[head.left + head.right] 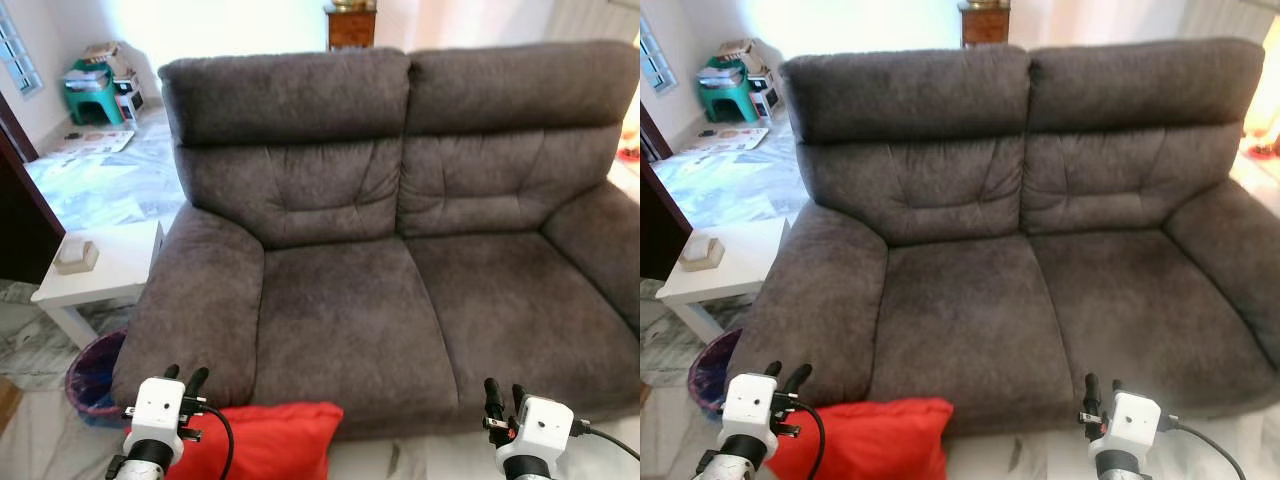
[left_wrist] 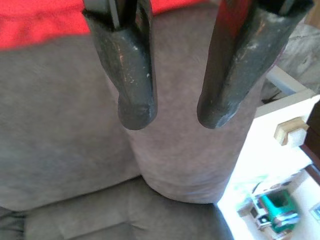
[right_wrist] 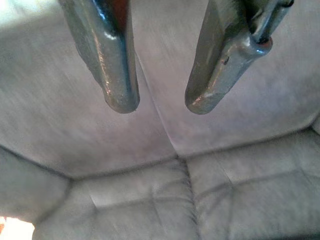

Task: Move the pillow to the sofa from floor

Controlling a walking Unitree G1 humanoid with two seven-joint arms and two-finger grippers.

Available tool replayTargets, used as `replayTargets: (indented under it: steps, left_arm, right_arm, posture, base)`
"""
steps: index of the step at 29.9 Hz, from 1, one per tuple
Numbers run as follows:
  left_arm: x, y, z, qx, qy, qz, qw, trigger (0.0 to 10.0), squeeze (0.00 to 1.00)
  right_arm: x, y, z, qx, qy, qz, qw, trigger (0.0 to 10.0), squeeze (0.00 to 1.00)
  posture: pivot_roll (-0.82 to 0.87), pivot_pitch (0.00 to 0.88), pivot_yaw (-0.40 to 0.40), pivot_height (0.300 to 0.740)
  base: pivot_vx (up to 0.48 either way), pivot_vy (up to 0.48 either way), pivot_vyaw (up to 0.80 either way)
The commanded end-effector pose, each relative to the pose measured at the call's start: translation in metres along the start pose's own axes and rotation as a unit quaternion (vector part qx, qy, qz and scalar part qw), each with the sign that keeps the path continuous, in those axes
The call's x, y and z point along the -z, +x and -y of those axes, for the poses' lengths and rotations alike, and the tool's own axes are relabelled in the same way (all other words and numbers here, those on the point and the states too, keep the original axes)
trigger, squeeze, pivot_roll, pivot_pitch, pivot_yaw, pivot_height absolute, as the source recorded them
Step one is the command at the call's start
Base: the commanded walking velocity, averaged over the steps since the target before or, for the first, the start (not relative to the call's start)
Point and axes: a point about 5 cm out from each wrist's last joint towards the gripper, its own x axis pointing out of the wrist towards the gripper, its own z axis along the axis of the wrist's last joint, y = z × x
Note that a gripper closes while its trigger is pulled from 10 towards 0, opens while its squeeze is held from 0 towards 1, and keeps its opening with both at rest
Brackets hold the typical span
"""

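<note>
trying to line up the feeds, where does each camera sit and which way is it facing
Left eye view: head camera, looking down at the grey sofa; left gripper open above the red pillow, right gripper open.
Right eye view: same scene, slightly shifted.
Left wrist view: along its fingers at the sofa armrest.
Right wrist view: along its fingers at the seat cushions.
Shared: the sofa.

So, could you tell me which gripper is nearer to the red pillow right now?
Left. The left gripper hangs directly over the red pillow by the sofa front, fingers open; the right gripper is well off to the pillow's right.
</note>
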Motion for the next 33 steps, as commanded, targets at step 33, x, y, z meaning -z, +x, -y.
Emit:
replayTargets:
  steps: [33]
  left_arm:
    - [0.0152, -0.0032, -0.0062, -0.012, -0.009, -0.027, 1.0, 10.0, 0.0]
  right_arm:
    - [-0.0022, 0.0043, -0.006, -0.028, 0.003, -0.006, 1.0, 10.0, 0.0]
  posture:
    - [0.0, 0.073, 0.01, 0.74]
  base:
    - [0.0, 0.0, 0.6]
